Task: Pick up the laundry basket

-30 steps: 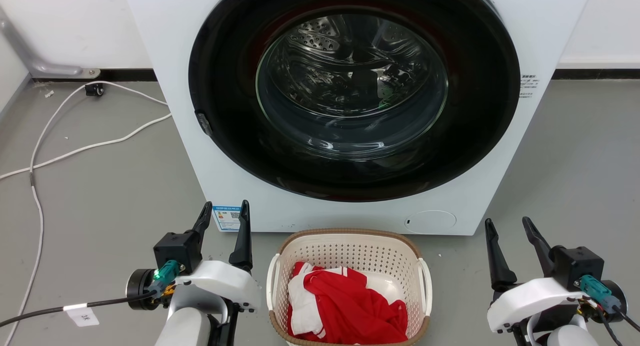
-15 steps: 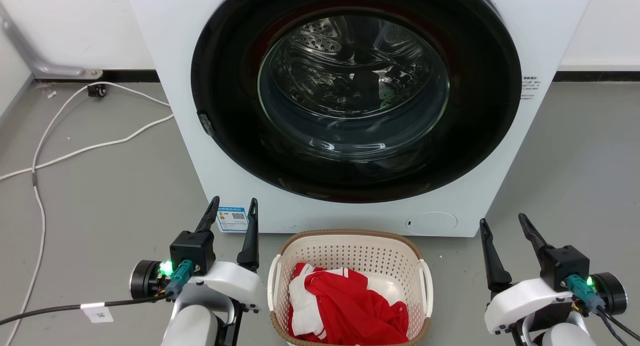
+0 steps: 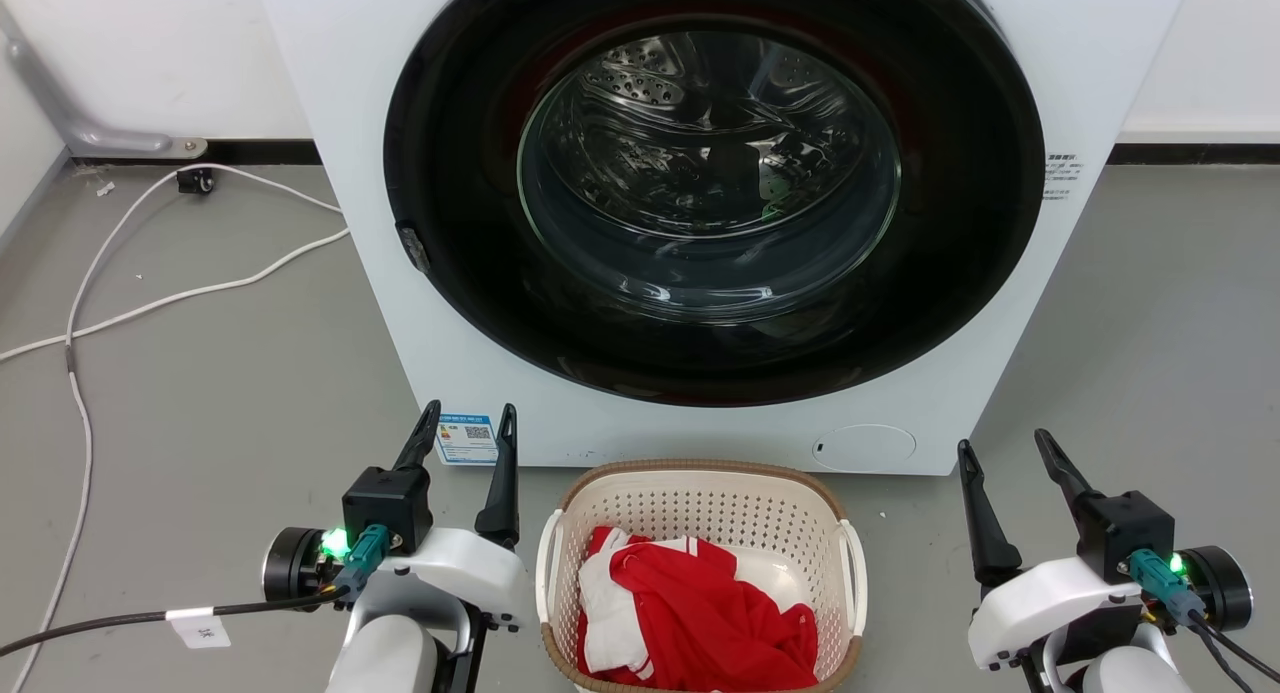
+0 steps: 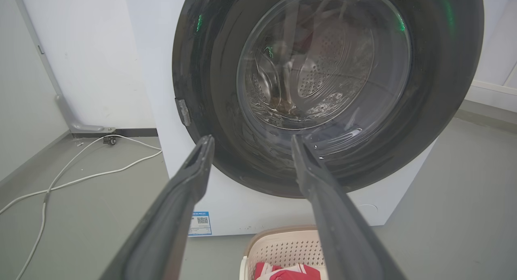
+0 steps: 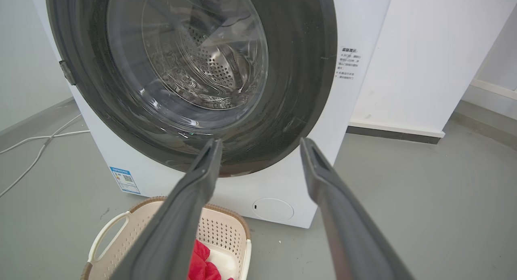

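The laundry basket (image 3: pixel 700 503) is cream-white and perforated, with a brown rim and white side handles. It sits on the grey floor just in front of the washing machine and holds red and white cloth (image 3: pixel 690 603). My left gripper (image 3: pixel 470 423) stands open to the basket's left, fingers pointing forward, clear of the handle. To the basket's right, my right gripper (image 3: pixel 1002 443) is open too and apart from it. The left wrist view catches the basket (image 4: pixel 282 247) at its bottom edge, under the left gripper (image 4: pixel 250 140). The right wrist view has the basket (image 5: pixel 121 227) at lower left, beside the right gripper (image 5: pixel 260 142).
A white washing machine (image 3: pixel 1000 353) with a big dark round door (image 3: pixel 710 183), shut, stands right behind the basket. White cables (image 3: pixel 150 293) trail over the floor at the left. A black cable (image 3: pixel 120 618) runs from my left wrist. Bare grey floor (image 3: pixel 1150 323) lies to the right.
Both grippers drew a little nearer the basket. The basket has not moved.
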Robot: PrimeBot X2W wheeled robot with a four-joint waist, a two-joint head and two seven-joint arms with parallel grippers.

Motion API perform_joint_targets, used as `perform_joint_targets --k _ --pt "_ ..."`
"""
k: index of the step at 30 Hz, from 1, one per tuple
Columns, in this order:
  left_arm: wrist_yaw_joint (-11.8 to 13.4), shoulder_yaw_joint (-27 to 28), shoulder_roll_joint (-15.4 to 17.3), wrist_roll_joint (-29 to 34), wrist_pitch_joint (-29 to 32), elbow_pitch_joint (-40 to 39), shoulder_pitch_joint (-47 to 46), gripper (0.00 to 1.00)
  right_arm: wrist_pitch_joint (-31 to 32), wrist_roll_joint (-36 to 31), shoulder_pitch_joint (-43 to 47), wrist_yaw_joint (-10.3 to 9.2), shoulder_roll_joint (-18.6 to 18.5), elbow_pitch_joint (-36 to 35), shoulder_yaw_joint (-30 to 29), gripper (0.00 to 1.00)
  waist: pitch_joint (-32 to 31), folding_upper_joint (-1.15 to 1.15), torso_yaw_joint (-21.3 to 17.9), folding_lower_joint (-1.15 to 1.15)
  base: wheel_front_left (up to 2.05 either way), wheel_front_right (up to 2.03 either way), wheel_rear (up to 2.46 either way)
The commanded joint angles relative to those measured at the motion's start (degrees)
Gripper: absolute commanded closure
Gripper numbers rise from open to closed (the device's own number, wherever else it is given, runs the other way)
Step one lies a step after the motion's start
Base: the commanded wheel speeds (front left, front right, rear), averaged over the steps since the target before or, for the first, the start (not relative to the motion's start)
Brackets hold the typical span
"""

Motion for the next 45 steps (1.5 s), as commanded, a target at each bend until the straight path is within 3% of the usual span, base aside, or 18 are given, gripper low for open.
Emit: perform_joint_targets --k 1,14,28,45 --pt "0.1 0.0 0.0 -0.1 -0.2 0.1 -0.3 0.0 -0.1 0.5 -0.8 -0.03 0.2 0.2 0.0 0.0 0.0 0.0 0.0 0.0 0.0 0.0 0.0" --pt "0.8 -0.3 0.0 -0.5 -0.2 1.5 -1.1 0.0 1.1 3.5 -1.7 -0.04 0.2 1.9 1.0 0.0 2.7 0.0 0.1 0.0 0.0 0.0 0.0" --pt "1.5 -0.3 0.0 -1.9 -0.2 8.3 -7.4 0.0 4.5 5.8 -9.8 -0.04 0.1 8.2 2.5 0.0 17.7 0.0 -0.6 0.0 0.0 0.0 0.0" --pt "-2.2 1.9 0.6 -4.2 -0.2 31.3 -23.9 0.0 4.8 10.2 -28.8 -0.04 0.1 29.9 8.6 0.0 38.3 0.0 -4.0 0.0 0.0 0.0 0.0"
